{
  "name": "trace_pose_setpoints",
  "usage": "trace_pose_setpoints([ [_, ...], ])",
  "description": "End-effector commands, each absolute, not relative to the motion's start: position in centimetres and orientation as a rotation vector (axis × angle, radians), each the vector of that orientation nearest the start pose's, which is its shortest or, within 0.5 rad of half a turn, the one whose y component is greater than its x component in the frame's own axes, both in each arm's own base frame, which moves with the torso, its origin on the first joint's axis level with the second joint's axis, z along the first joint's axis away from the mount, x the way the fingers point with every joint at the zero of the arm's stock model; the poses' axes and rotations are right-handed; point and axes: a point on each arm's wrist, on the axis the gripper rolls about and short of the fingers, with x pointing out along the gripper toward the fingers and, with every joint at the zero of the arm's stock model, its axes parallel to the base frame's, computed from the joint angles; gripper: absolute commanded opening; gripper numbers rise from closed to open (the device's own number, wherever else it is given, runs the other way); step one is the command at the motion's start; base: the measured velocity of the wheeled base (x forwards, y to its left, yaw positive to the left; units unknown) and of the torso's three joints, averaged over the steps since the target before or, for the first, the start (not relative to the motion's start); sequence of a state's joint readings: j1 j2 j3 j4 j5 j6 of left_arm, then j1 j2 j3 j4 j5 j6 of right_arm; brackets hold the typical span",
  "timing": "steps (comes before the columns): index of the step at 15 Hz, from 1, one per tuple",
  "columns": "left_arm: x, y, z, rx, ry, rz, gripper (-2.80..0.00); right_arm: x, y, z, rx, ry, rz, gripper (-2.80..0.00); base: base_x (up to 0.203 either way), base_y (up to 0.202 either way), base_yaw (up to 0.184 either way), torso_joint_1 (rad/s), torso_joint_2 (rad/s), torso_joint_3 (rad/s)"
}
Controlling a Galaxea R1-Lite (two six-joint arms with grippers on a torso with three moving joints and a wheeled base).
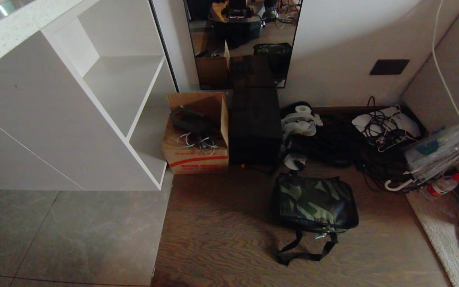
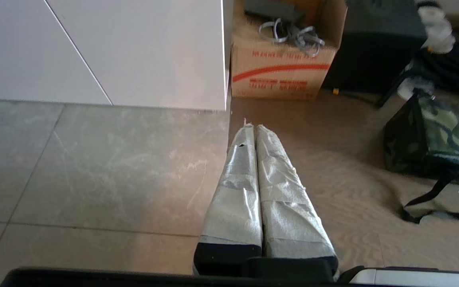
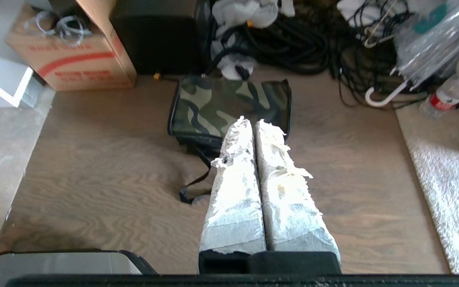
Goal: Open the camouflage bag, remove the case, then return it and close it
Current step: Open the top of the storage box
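You're over a wood floor (image 1: pixel 221 223) beside a white shelf unit (image 1: pixel 94 99). The bag (image 1: pixel 315 203) lies zipped flat, just beyond your right gripper (image 3: pixel 255 123), whose taped jaws are clenched on nothing. Your left gripper (image 2: pixel 254 128) is clenched empty too, the bag well off to its side, a carton (image 2: pixel 283 67) ahead.

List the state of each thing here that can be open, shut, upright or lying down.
camouflage bag: closed, flat on the wooden floor, strap loose in front.
cardboard box: open, flap up, cables inside.
plastic bottle: lying on its side, red cap on.
left gripper: shut, empty, above the floor.
right gripper: shut, empty, above the bag.
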State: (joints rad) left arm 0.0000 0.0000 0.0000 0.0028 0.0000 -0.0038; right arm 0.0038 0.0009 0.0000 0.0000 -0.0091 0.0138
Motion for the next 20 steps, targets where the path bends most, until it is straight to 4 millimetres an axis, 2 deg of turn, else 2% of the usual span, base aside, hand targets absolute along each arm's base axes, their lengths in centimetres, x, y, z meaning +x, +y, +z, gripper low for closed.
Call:
trace_pose_setpoints([
  [1, -2.28, 0.0, 7.52, -0.005, 0.003, 0.0, -2.8, -2.27, -0.03, 7.55, 0.014, 0.002, -0.005, -2.8, 0.0, 0.0, 0.0, -0.002, 0.0, -0.205],
  [20, -2.28, 0.0, 7.52, -0.005, 0.003, 0.0, -2.8, -2.27, -0.03, 7.55, 0.014, 0.002, -0.005, -2.8, 0.0, 0.0, 0.0, 0.002, 0.0, -0.199],
])
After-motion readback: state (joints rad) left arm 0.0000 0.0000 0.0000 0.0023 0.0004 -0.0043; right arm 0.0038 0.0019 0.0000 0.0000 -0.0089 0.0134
